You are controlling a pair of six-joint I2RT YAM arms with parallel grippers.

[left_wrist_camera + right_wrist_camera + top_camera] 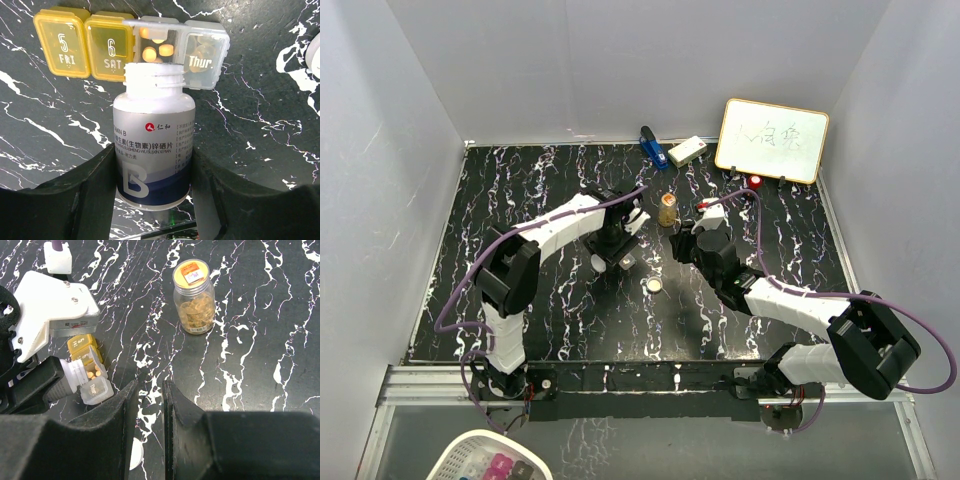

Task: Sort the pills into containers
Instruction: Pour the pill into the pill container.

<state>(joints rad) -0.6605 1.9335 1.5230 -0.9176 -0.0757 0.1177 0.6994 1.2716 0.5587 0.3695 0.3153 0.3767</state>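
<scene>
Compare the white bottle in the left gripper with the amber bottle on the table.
The white bottle is clamped in the left gripper and tipped toward the pill box; the amber bottle stands upright, free. The white bottle is uncapped; the amber bottle looks closed. The white bottle is opaque; the amber bottle is see-through. Both are round bottles.

- Top view: bright, even, diffuse light; white walls near washed out; soft arm shadows on the table.
- Left wrist: white bottle label sharp; fingers dark and blurred.
- Right wrist: slight glare on the amber bottle lid; foreground fingers underexposed.
</scene>
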